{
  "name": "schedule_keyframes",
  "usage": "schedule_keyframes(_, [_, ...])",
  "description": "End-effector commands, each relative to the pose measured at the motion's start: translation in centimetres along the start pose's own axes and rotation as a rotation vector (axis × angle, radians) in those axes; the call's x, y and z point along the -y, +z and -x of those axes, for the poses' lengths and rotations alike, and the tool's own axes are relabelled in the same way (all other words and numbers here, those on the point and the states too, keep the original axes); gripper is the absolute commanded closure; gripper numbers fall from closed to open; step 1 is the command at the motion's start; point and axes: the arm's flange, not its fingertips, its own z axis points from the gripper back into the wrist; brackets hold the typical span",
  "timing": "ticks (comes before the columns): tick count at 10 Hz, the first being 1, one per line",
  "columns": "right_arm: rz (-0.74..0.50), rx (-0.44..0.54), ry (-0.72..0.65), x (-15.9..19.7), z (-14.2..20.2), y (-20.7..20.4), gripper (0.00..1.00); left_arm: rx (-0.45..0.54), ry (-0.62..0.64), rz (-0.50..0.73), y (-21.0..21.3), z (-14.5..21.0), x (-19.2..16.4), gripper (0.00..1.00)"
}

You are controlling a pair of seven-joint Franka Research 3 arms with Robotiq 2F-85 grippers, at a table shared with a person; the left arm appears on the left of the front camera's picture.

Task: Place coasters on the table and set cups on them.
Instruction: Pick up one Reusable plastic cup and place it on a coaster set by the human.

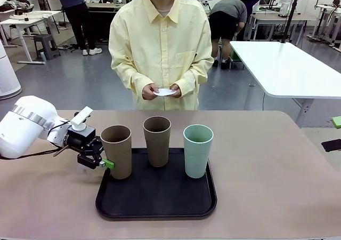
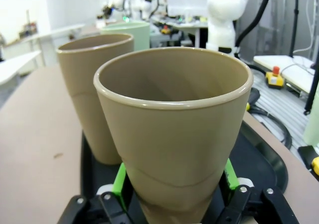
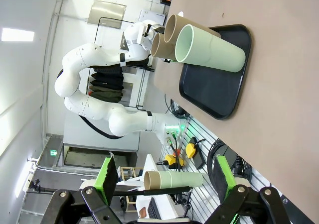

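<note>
The beige-pink worktop has rounded far corners and a matte, plain surface. A black rounded-square tray lies flat on it, slightly left of the middle and close to the near edge, with bare worktop on every side.

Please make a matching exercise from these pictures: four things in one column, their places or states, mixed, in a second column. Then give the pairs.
1. left brown cup
2. green cup
3. coasters
4. right gripper

A. in the person's hands
B. open, empty
C. between the pads of the left gripper
D. right end of the tray

Pairs: 1-C, 2-D, 3-A, 4-B.
</note>
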Motion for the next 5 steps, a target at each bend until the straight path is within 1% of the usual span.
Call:
schedule_keyframes(1, [-0.016,0.001,0.01,0.1,-0.1,0.0,0.0,-0.005,-0.045,0.006,0.5,-0.5,0.3,1.0])
schedule_keyframes(2, [-0.016,0.001,0.01,0.1,-0.1,0.0,0.0,0.02,-0.01,-0.041,1.2,-1.7,0.5,0.3])
schedule_keyframes(4, [-0.016,0.001,0.01,0.1,-0.1,0.0,0.0,0.079,0.03,-0.15,3.4,-6.3,1.2,0.3])
schedule_keyframes(5, [-0.016,0.001,0.01,0.1,-0.1,0.0,0.0,0.074,0.04,-0.16,4.2,-8.9,1.8,0.3])
